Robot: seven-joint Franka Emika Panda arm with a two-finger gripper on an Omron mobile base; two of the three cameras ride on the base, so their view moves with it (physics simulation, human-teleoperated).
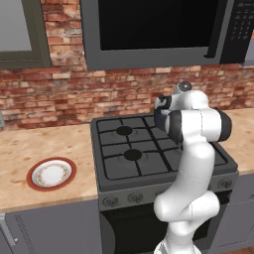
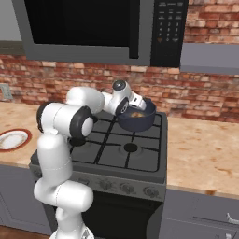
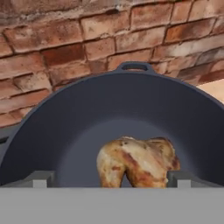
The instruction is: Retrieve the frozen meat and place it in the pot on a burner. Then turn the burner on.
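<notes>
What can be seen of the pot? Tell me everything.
The pot is round, deep and dark blue-grey, matte like coated metal, with a small loop handle on its far rim. It sits upright on the stove's back right grate, near the brick wall. The frozen meat, golden-brown, lies on its floor, between the open fingers.

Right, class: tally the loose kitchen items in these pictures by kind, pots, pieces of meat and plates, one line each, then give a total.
Pots: 1, the dark blue-grey pot on a back burner of the stove.
Pieces of meat: 1, the golden-brown frozen meat lying inside the pot.
Plates: 1, the red-rimmed white plate on the counter.
Total: 3
</notes>
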